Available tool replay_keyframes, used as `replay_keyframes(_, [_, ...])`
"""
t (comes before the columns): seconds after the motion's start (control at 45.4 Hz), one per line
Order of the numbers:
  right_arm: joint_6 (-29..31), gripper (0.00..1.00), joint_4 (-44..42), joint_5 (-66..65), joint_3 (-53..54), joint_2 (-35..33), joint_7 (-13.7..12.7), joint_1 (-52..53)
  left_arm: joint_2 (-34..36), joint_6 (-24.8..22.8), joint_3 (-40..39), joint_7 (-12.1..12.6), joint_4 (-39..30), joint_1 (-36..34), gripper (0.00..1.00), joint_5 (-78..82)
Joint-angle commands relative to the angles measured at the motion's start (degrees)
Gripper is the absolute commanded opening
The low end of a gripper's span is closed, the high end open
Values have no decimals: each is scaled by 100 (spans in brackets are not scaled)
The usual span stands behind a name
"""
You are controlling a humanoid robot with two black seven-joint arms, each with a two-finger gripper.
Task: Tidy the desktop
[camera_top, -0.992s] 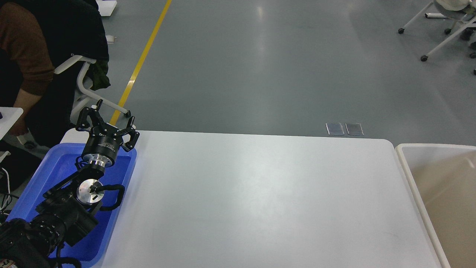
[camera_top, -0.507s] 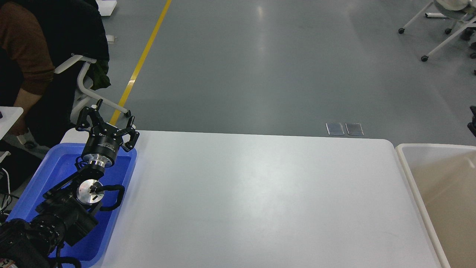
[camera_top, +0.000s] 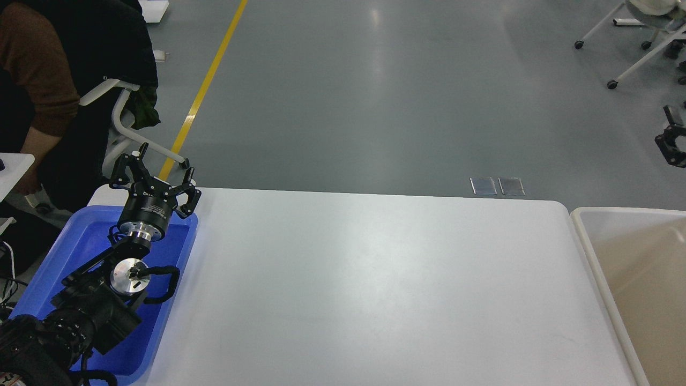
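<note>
left black two-finger gripper (camera_top: 155, 174) splayed wide, empty, above blue plastic tray (camera_top: 80, 241). right gripper (camera_top: 674, 143) at frame edge, state unclear. risk: clipping tray rim w/ careless swing over smooth white desktop (camera_top: 375, 289).

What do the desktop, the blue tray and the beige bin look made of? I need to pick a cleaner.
Desktop: probably laminate or coated board, smooth white with a soft sheen, since it shows broad, blurry light patches. Tray: likely molded plastic, glossy saturated blue with rounded rim. Bin: probably plastic too, matte beige inside with a thick, rounded white rim. None is certain from looks alone.
</note>
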Motion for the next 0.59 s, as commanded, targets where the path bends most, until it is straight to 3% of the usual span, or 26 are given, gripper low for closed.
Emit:
replay_keyframes(0.0, [599,100,79,10,410,365,117,-565,0,0,0,0,0,0,100,0])
replay_keyframes(0.573, [731,100,-35,-7,375,1200,117,-1251,0,0,0,0,0,0,100,0])
